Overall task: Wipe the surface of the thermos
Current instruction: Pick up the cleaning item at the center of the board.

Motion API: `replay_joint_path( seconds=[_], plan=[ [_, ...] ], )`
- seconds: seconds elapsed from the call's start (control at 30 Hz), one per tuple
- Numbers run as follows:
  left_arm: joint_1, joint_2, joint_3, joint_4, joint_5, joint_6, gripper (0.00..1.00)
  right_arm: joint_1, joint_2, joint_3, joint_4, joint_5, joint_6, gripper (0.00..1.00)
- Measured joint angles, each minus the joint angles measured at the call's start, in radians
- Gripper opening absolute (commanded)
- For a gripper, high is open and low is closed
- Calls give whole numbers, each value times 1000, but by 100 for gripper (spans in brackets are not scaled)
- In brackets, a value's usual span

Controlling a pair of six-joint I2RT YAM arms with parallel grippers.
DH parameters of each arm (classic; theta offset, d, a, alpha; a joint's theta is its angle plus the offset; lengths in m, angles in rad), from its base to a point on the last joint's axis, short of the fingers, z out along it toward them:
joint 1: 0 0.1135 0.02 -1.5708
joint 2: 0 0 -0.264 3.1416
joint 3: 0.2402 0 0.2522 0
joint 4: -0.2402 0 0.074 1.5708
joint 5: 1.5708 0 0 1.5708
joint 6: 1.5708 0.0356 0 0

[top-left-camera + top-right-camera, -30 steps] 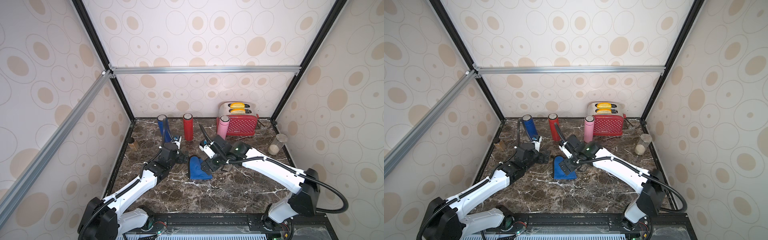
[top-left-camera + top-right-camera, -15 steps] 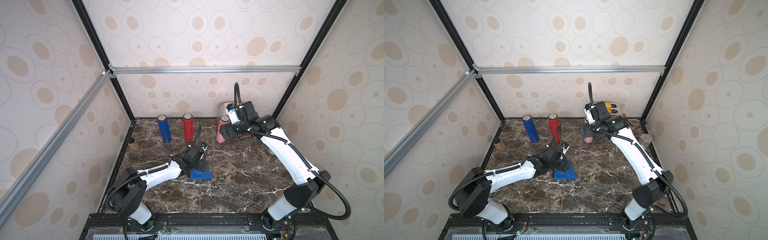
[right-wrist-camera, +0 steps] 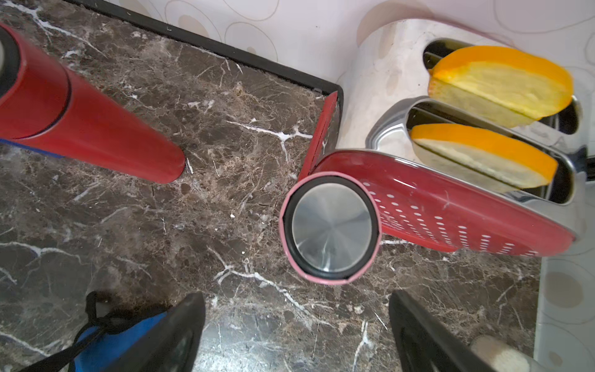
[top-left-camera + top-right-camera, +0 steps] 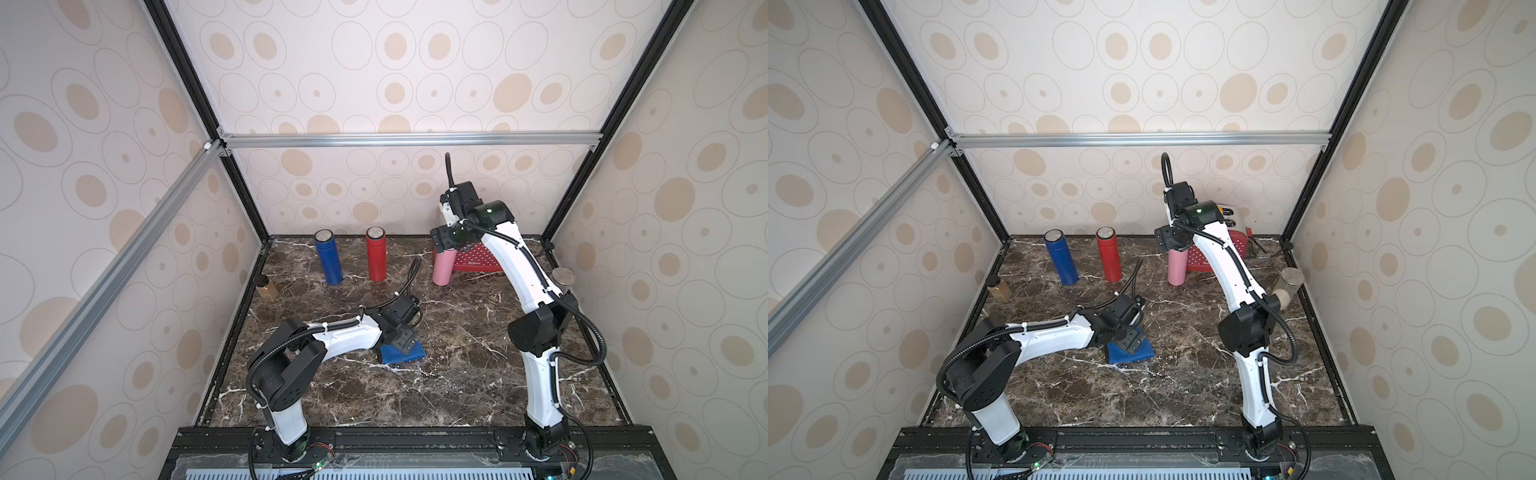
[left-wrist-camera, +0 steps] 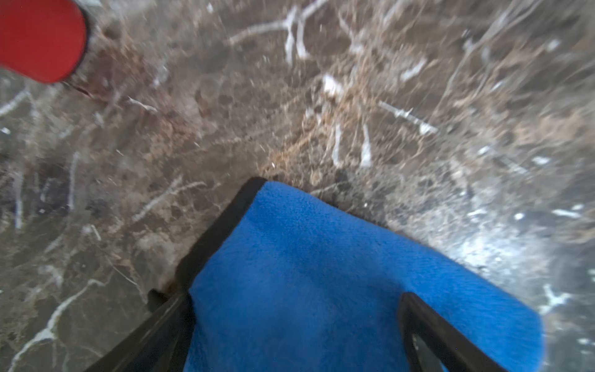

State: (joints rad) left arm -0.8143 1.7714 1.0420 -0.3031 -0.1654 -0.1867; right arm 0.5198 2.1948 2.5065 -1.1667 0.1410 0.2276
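Three thermoses stand at the back: blue [image 4: 328, 257], red [image 4: 376, 259] and pink [image 4: 441, 270]. My right gripper [image 4: 442, 243] hangs open just above the pink thermos [image 3: 330, 225]. In the right wrist view its steel lid lies ahead of the spread fingers, which touch nothing. A folded blue cloth [image 4: 409, 353] lies flat mid-table. My left gripper [image 4: 403, 343] is down on it, open. In the left wrist view the cloth [image 5: 322, 273] fills the space between the fingers of the left gripper [image 5: 296, 299]. The red thermos [image 5: 38, 38] shows blurred in a corner.
A red toaster [image 4: 473, 259] holding two bread slices [image 3: 499, 80] stands right behind the pink thermos, almost touching it. A small jar [image 4: 266, 289] sits by the left wall and a lidded jar [image 4: 1287, 282] by the right wall. Black frame edges bound the marble table [image 4: 457, 374].
A second ago both grippers were at the cloth. The right arm has swung up and back to above the pink thermos. The left gripper has settled onto the cloth, still open.
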Motion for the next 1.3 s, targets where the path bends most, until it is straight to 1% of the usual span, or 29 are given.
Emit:
replay_joint_path(
  seconds=[0.07, 0.3, 0.37, 0.43, 0.5, 0.53, 0.6, 0.63, 0.73, 0.77, 1.07, 1.3],
  plan=[
    [0, 23, 7, -10, 2, -7, 99, -4, 18, 12, -5, 1, 2, 91],
    [0, 42, 34, -26, 11, -9, 99, -11, 22, 12, -13, 5, 4, 90],
    [0, 48, 43, -34, 14, -11, 96, -13, 22, 9, -12, 4, 4, 90],
    [0, 55, 48, -35, 26, -21, 87, -14, 22, 5, -12, 4, 4, 90],
    [-2, 59, 48, -32, 40, -35, 70, -16, 22, 0, -12, 4, 4, 90],
    [-2, 60, 48, -31, 46, -35, 64, -16, 22, 0, -12, 4, 4, 90],
    [-4, 64, 47, -28, 54, -43, 45, -19, 21, -4, -10, 4, 4, 90],
    [-5, 65, 47, -27, 56, -47, 40, -20, 21, -5, -9, 4, 4, 90],
    [-6, 65, 36, -20, 47, -56, 7, -26, 21, -6, -8, 4, 4, 91],
    [-5, 63, 29, -15, 41, -61, 0, -29, 21, -6, -8, 4, 4, 91],
    [-6, 16, -55, 80, 36, -80, 0, -61, 20, 1, -8, -13, 11, 85],
    [-6, -40, -116, 83, 37, -86, 0, -67, 21, 35, 9, -64, 23, 82]
  ],
)
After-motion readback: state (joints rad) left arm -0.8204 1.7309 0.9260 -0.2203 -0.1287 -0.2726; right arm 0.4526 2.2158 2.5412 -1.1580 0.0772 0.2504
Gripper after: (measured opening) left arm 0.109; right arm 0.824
